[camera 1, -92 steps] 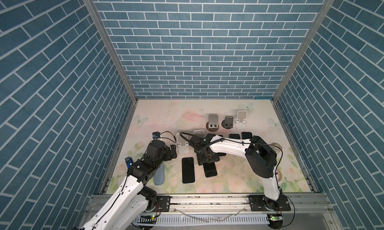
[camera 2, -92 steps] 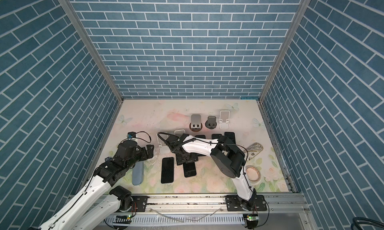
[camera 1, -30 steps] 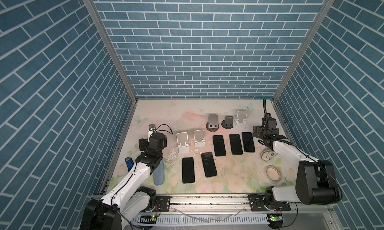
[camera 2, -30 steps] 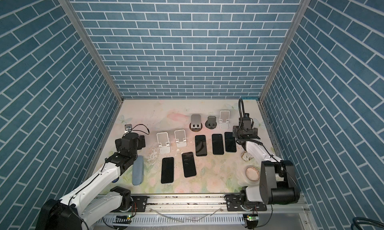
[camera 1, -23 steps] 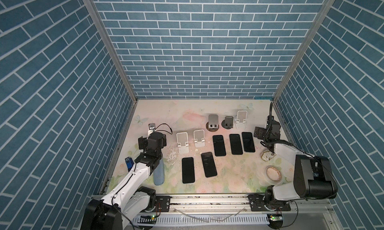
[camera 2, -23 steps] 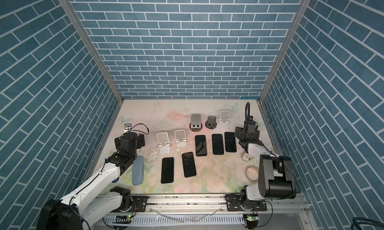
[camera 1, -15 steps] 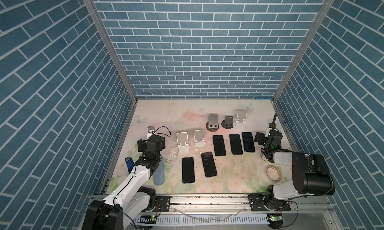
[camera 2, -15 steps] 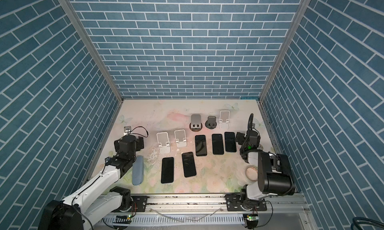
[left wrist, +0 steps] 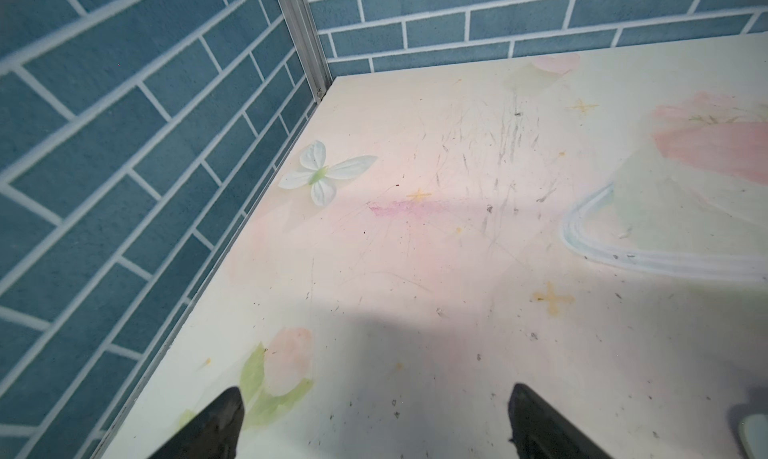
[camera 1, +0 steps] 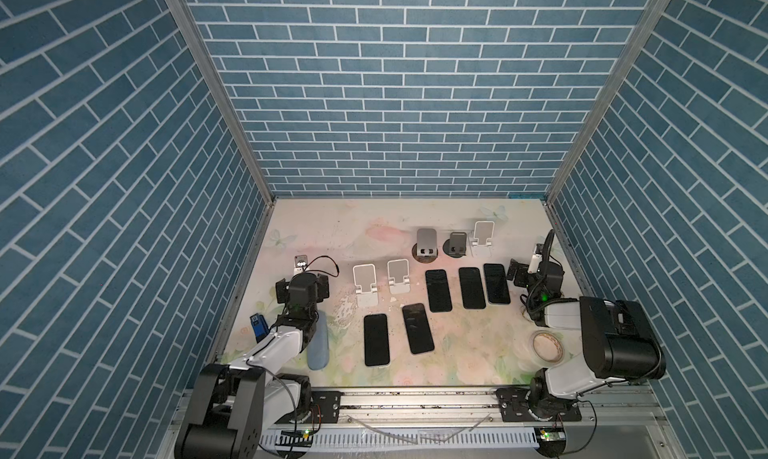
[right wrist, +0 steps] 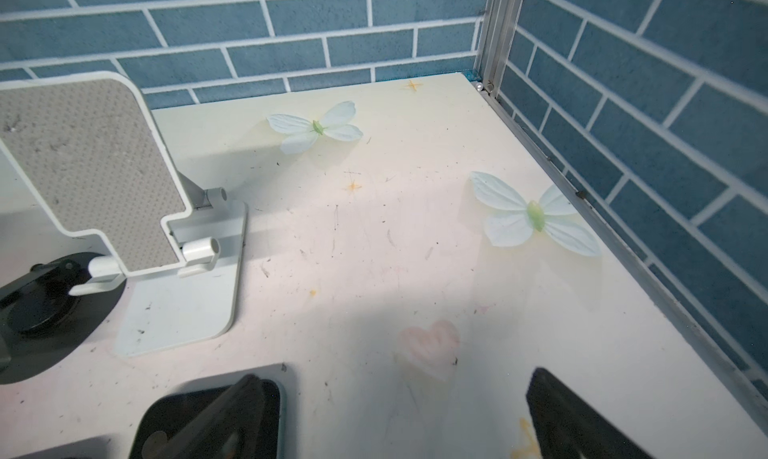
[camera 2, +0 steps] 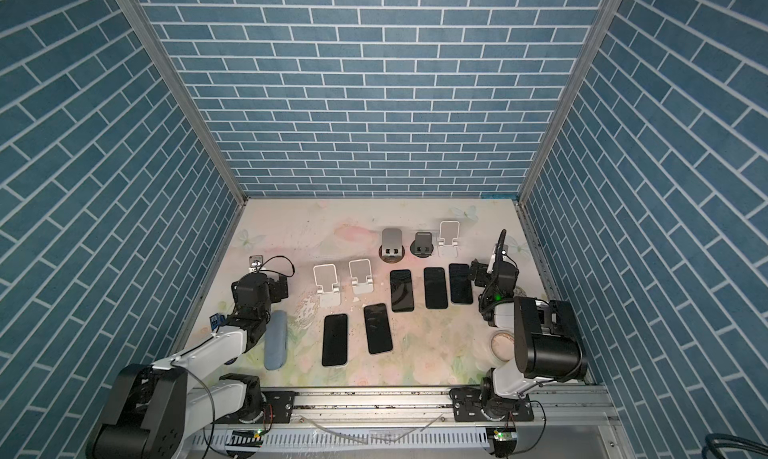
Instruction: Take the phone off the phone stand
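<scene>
Drawn back since the earlier frames: both arms, now folded low at the left and right edges of the desk [camera 1: 332,228], away from the middle rows.

Left edge: small blue item [camera 1: 258,327] by the wall. Left gripper [camera 1: 302,291] beside it, jaws spread wide, nothing between them; same in the wrist view [left wrist: 374,423], with only bare floral surface in the gap. Blue-grey oblong case [camera 1: 319,344] lying flat just right of the left arm.

Left of centre, middle row: two white phone stands [camera 1: 365,284] [camera 1: 398,276], upright side by side, both unoccupied. Near row: two black phones [camera 1: 376,339] [camera 1: 417,328] lying flat, the right one slightly tilted.

Centre to right, middle row: three black phones lying flat, side by side, apart from one another [camera 1: 438,290] [camera 1: 471,288] [camera 1: 496,283].

Far row, toward the back edge: silver stand on round dark base [camera 1: 426,245], dark stand on round base [camera 1: 457,245], white stand [camera 1: 482,239]; all three unoccupied. No phone resting on any of the five stands; all five phones flat on the desk.

Right edge: right gripper [camera 1: 524,275] just beside the rightmost phone, jaws spread wide, gripping nothing; in the wrist view [right wrist: 399,415] one finger over that phone's corner [right wrist: 174,411], contact not discernible. Tape roll [camera 1: 547,345] near the front right corner, partly behind the right arm.
</scene>
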`<move>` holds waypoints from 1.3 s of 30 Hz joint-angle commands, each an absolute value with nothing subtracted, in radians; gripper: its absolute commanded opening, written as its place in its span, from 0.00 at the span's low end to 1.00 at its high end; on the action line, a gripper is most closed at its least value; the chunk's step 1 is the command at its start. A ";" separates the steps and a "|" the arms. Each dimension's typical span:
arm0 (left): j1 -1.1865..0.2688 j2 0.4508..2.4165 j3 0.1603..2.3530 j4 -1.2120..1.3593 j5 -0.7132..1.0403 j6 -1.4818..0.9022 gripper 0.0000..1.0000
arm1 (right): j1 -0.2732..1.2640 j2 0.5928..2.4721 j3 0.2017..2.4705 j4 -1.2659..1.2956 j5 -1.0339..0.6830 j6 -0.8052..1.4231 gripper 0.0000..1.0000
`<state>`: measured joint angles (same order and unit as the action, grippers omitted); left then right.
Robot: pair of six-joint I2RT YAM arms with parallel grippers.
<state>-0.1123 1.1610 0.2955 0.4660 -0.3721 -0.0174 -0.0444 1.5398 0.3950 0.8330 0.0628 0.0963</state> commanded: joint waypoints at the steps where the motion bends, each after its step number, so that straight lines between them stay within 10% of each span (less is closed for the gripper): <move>1: -0.091 1.209 0.271 0.710 -0.313 0.014 1.00 | -0.046 1.540 0.388 0.873 0.051 0.061 0.99; 39: -0.077 1.535 0.364 0.923 -0.315 0.038 1.00 | -0.047 1.541 0.390 0.871 0.051 0.061 0.99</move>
